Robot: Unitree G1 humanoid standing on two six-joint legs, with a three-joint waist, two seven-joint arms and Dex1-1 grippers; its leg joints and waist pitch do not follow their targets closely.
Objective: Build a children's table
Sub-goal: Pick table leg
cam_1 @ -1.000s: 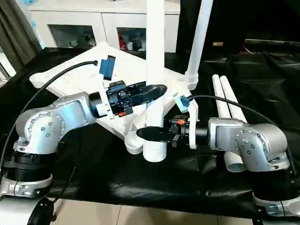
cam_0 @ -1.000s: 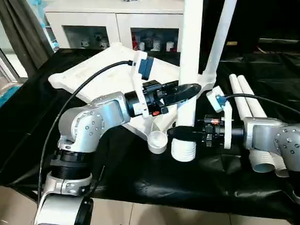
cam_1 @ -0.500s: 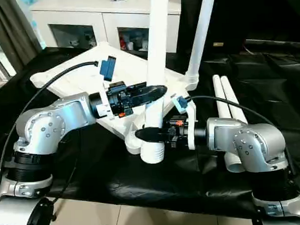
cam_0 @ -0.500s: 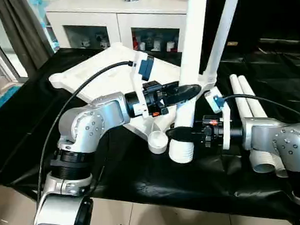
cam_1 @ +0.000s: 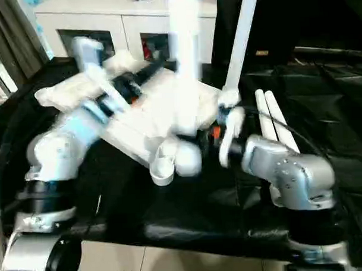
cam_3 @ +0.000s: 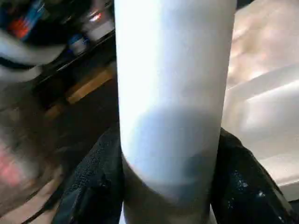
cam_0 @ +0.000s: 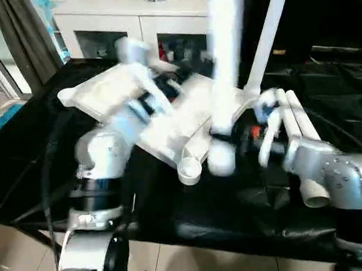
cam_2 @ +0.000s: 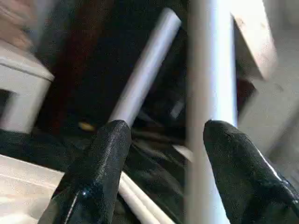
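My right gripper [cam_3: 168,186] is clamping the leg [cam_3: 170,93]. My left gripper [cam_2: 163,154] is standing open beside it, holding nothing. The leg is risking tipping past the socket [cam_0: 190,168], I think.

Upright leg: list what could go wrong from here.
1. The right gripper alone clamps the upright leg, low down, while the left gripper stands open and off it. The tall leg may tip or slip.
2. The leg's lower end appears beside the open corner socket, not in it. Pushing down now could miss and shove the tabletop.
3. A swinging leg could knock the two loose legs lying by the right arm.
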